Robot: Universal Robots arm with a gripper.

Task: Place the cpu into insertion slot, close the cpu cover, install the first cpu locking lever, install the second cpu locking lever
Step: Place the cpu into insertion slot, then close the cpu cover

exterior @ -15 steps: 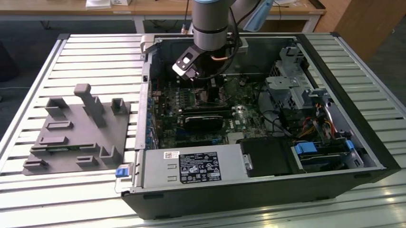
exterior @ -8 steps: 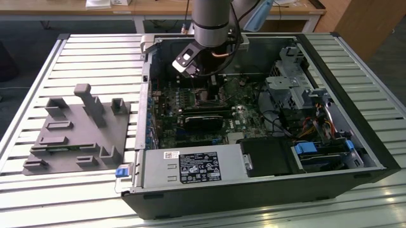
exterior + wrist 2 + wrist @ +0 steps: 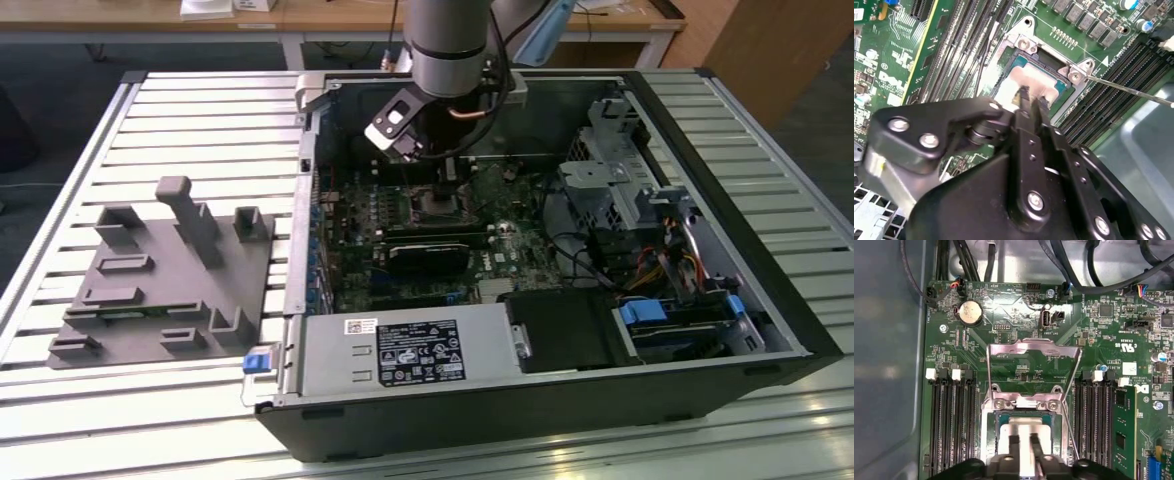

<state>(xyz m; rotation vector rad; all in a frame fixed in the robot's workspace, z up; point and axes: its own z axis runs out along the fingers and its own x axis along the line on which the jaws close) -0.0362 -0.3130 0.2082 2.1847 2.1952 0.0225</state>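
The chip [image 3: 1024,427] lies flat in its socket [image 3: 1004,416] near the middle of the green circuit board [image 3: 1014,310], between two banks of long black slots. The metal cover [image 3: 1034,346] stands hinged up and open, and a thin lever [image 3: 1124,88] juts out from the socket's corner. The pincer [image 3: 1024,440] hangs right over the chip's top, spread only a little, with nothing between its fingers. The open computer case [image 3: 534,400] lies on the slatted surface [image 3: 160,100], towards the exterior view's right edge.

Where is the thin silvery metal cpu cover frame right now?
In the first wrist view, the cpu cover stands swung open beyond the silver-grey square cpu, toward the round silver coin battery.
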